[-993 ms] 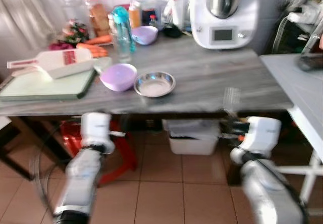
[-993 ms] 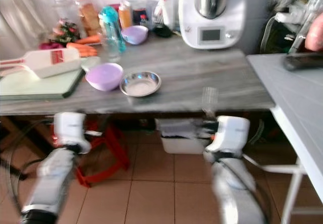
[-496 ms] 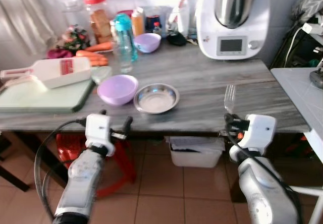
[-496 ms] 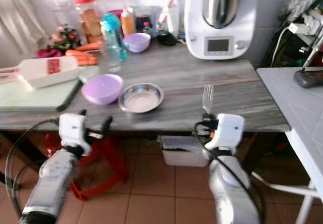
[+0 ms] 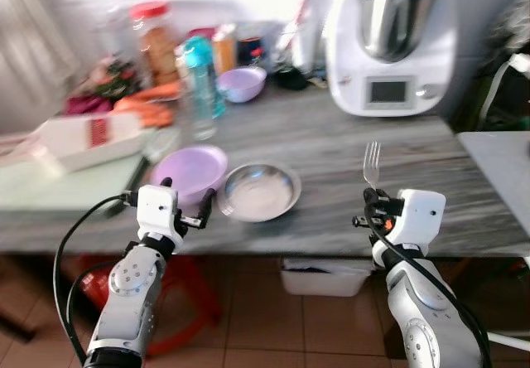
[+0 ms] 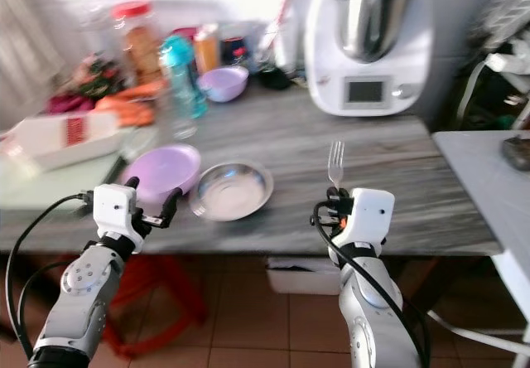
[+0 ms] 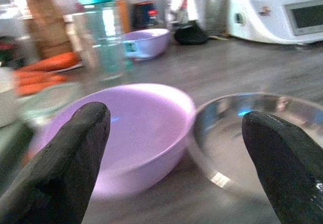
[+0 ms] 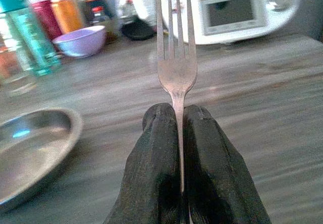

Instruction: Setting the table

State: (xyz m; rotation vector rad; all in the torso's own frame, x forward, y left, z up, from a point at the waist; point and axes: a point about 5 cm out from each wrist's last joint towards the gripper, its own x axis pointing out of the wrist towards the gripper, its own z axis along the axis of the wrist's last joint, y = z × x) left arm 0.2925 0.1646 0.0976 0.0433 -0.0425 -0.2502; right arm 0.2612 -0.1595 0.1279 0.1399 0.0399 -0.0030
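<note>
Nearest the camera, the right gripper (image 8: 179, 148) pinches its two matte black fingers (image 8: 151, 183) tight around the thin handle of one shiny silver metal fork (image 5: 372, 162), which stands upright, its four tines rising straight beyond the fingertips over the near edge of the grey, streaked stone-look table (image 5: 348, 136). The left gripper (image 5: 184, 203) hovers at the same near edge with its two rounded black fingers (image 7: 65, 158) spread wide and nothing between them.

Just beyond the left fingers sit two dishes side by side, seemingly touching: a smooth lilac plastic bowl (image 7: 126, 128), round and deep, ahead of one finger, and a shallow round stainless-steel bowl (image 7: 252, 138) with a bright rolled rim ahead of the other. The steel bowl lies between the two grippers' lines of reach, well to the left of the fork.

To the outer side of the left fingers lies a pale green flat cutting board (image 5: 58, 190) with a white plastic slicer (image 5: 87, 136) resting on it, both blurred.

Farther on stand a tall translucent teal water bottle (image 5: 200, 74), some orange carrots (image 5: 149, 107), a second, smaller lilac bowl (image 5: 243, 84) and a clear red-lidded jar (image 5: 157, 41). Well beyond the fork's tines stands a bulky white kitchen machine (image 5: 393, 45) with a polished steel jug and a small grey display
</note>
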